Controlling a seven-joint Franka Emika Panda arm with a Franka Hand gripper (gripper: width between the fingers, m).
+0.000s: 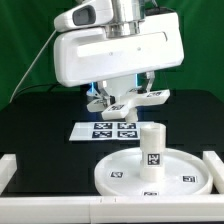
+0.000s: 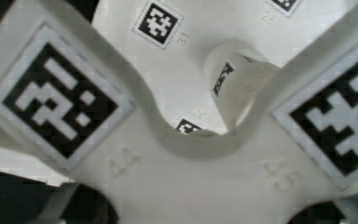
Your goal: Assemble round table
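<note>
The white four-armed cross piece (image 1: 127, 101) hangs above the black table, over the marker board. My gripper (image 1: 126, 92) is shut on it from above. In the wrist view the cross piece (image 2: 176, 90) fills the picture, with tags on its arms; the fingertips themselves show at the bottom left and bottom right. The large rimmed round disc (image 1: 120, 172) lies flat at the front, on the exterior view's right. The short thick post (image 1: 152, 144) stands upright at the disc's centre. The cross piece is behind and to the left of the post, and apart from it.
The marker board (image 1: 111, 128) lies on the table below the held cross piece. A white rail (image 1: 10, 168) borders the table at the exterior view's left, with another (image 1: 214, 166) at the right and one along the front (image 1: 60, 212).
</note>
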